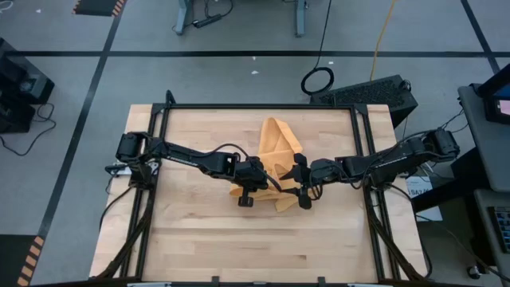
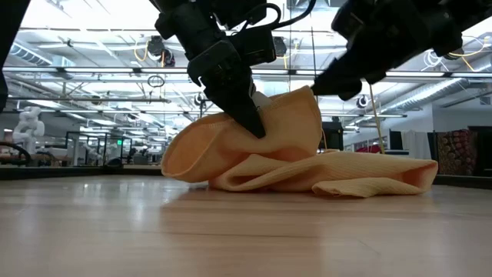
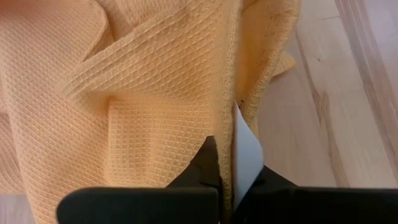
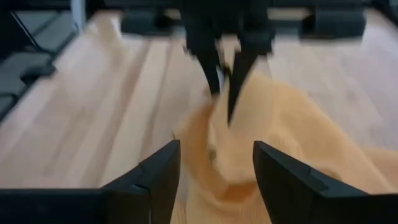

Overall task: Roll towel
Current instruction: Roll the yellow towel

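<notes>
Apart from a partly readable label on a white sheet beside the table, no text, label, brand, number or sign can be read in any of the views, neither on the cloth, nor on the arms, nor on the desk, nor in the room behind it.

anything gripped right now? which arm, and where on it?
Left gripper is shut on the towel, pinching a hemmed edge and lifting that part off the table. Right gripper is open, holding nothing.
</notes>
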